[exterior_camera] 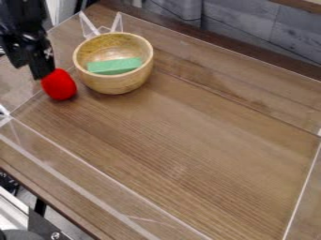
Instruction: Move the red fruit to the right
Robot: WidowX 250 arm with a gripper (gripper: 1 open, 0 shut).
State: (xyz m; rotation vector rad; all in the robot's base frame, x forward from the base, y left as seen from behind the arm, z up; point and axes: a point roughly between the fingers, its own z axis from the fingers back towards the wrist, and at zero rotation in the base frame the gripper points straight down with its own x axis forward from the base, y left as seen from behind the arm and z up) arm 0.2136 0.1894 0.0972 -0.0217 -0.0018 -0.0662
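Note:
The red fruit point(58, 85) lies on the wooden table at the far left, just left of the wooden bowl point(114, 63). My gripper point(30, 62) hangs above and slightly left of it, pointing down. Its dark fingers point(41, 63) stand open with nothing between them, and one finger covers the fruit's upper left, where the green top is hidden.
The wooden bowl holds a flat green item point(113, 66). Clear acrylic walls point(38, 141) ring the tabletop, close to the fruit on the left. Bare wood point(201, 141) spreads to the right of the bowl and fruit.

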